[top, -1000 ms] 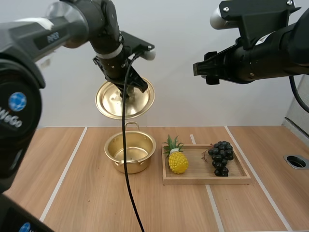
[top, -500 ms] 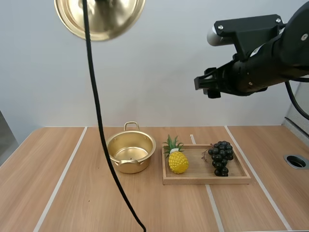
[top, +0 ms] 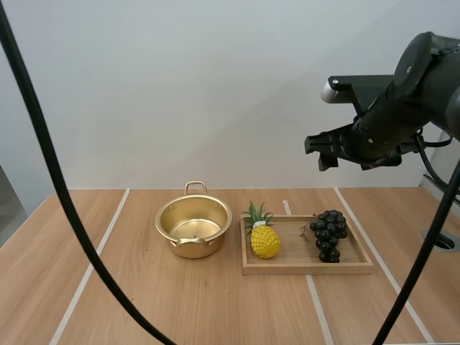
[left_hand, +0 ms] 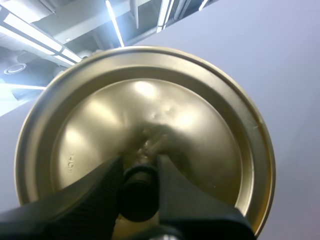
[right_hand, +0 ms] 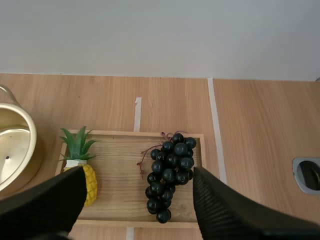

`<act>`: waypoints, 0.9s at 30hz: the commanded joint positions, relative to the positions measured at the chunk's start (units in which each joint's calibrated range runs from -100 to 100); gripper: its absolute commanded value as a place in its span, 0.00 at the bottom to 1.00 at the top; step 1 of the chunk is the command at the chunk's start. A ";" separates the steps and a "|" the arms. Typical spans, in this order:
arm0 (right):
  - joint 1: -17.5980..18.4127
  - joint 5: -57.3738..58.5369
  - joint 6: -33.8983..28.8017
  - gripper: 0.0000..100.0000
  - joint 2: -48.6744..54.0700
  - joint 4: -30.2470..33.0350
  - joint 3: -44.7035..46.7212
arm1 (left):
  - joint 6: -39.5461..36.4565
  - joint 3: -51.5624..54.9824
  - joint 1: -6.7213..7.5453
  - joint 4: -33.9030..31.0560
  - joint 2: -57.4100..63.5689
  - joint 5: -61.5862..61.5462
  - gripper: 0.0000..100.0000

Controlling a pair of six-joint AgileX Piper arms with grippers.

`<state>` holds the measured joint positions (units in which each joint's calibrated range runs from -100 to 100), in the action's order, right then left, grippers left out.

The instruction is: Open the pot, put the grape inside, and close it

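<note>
Left pincer [left_hand: 140, 170] was clamped tight on the knob [left_hand: 138, 192] of the gold lid [left_hand: 150, 115]. Right pincer [top: 320, 149] hung high over the desk [top: 144, 302], fingers spread wide, holding nothing. The grapes [top: 329, 234] lay below it, framed between those fingers, on the right half of the wooden tray [top: 302, 267], with a pineapple [top: 264, 240] on the left half. The uncovered pot [top: 188, 248] stood just left of the tray.

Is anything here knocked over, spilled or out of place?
Nothing stands out. The pot sits upright and open, the grapes and pineapple sit in the tray, and the left gripper holds the lid.
</note>
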<state>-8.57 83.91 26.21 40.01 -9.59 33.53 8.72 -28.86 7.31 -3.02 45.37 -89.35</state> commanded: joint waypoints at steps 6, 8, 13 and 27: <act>-2.93 2.61 -0.16 1.00 -8.51 -1.97 -0.51 | -2.29 -0.51 0.05 -0.53 0.31 5.72 0.00; -3.28 2.61 -0.16 1.00 -10.01 -2.87 -0.51 | -2.29 -0.51 0.05 -0.53 0.31 6.33 0.00; -3.28 2.61 -0.16 1.00 -15.12 -3.38 -0.51 | -2.44 -0.51 0.05 -0.53 0.31 6.02 0.00; -3.28 -3.42 0.06 1.00 -26.92 -0.05 -0.51 | -2.44 -0.51 0.05 -0.53 0.31 6.02 0.00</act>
<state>-11.57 82.46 25.90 13.62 -11.31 33.38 7.04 -28.89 7.31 -3.16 45.37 -85.44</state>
